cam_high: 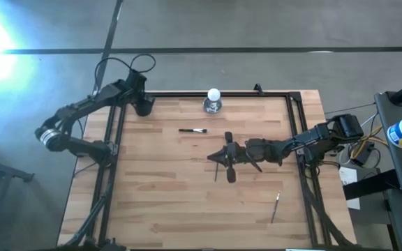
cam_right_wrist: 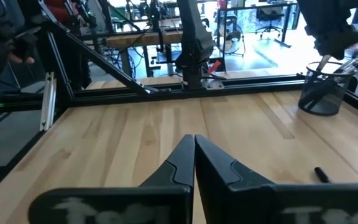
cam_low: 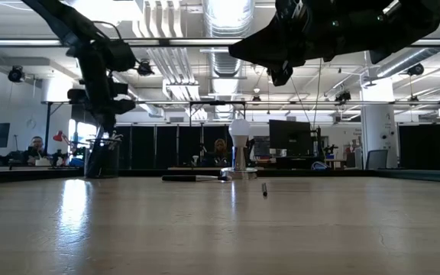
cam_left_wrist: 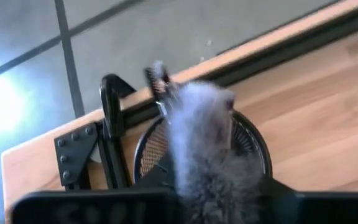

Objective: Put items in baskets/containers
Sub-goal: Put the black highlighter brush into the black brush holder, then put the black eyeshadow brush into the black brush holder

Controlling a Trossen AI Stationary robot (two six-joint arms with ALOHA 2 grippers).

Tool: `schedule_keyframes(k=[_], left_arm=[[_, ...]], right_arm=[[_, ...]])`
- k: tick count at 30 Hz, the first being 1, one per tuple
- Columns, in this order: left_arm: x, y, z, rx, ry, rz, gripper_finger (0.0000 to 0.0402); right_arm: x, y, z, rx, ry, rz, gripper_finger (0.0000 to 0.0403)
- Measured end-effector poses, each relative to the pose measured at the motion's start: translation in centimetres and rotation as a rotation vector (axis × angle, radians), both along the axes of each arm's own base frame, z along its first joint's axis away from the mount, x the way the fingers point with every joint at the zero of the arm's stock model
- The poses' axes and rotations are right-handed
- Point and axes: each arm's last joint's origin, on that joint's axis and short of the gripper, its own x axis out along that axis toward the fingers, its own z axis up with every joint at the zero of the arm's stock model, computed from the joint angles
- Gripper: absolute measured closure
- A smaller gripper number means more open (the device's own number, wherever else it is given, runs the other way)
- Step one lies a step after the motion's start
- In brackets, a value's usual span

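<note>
One fluffy brush [cam_left_wrist: 207, 134] stands over the mesh cup [cam_left_wrist: 253, 140] at the table's far left corner, right under my left gripper [cam_high: 143, 104]; its grip I cannot tell. My right gripper [cam_right_wrist: 194, 163], mid-table, is pressed together.

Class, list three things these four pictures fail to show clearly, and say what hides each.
- Left claw, high view: its fingers are hidden by its own body over the cup.
- Fluffy brush, left wrist view: blurred, handle hidden.
- Brush near the table's edge, high view: too small for detail.
</note>
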Motion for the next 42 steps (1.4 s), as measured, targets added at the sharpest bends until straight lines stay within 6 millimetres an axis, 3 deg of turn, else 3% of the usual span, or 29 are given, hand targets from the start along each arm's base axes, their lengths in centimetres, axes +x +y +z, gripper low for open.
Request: schedule_keyframes(k=[4, 8, 14, 19, 24, 30, 33, 37, 42], left_arm=[[0.0, 0.0, 0.1, 0.0, 0.003, -0.003, 0.0283], [-0.5, -0.6, 1.3, 0.04, -0.015, -0.016, 0.0252], [-1.1, -3.0, 4.2, 0.133, -0.132, -0.096, 0.0259], [0.2, -7.1, 4.3, 0.154, -0.297, -0.403, 0.0298], [2.8, -11.3, 1.9, 0.173, -0.45, -0.656, 0.0344], [5.4, -15.8, -3.3, 0.249, -0.666, -0.909, 0.0394], [5.7, -16.5, -5.3, 0.226, -0.764, -0.898, 0.0399], [6.0, -16.8, -7.3, 0.173, -0.76, -0.886, 0.0401], [6.7, -17.0, -8.5, 0.138, -0.763, -0.928, 0.0401]], right_arm=[[0.0, 0.0, -0.1, 0.0, 0.002, 0.0, 0.0394], [-0.1, 0.0, -0.1, -0.001, 0.004, -0.001, 0.0394], [-0.1, 0.0, -0.1, 0.0, 0.006, -0.001, 0.0394], [-0.2, -0.4, -0.7, -0.012, 0.067, -0.042, 0.0394], [-0.3, -1.5, -1.7, 0.001, 0.165, -0.105, 0.0394], [-0.6, -2.8, -3.2, 0.048, 0.234, -0.156, 0.0394], [-0.9, -3.2, -3.7, 0.059, 0.273, -0.165, 0.0394], [-1.4, -3.7, -4.7, 0.03, 0.41, -0.112, 0.039], [-1.6, -6.0, -5.0, -0.012, 0.643, 0.025, 0.0355]])
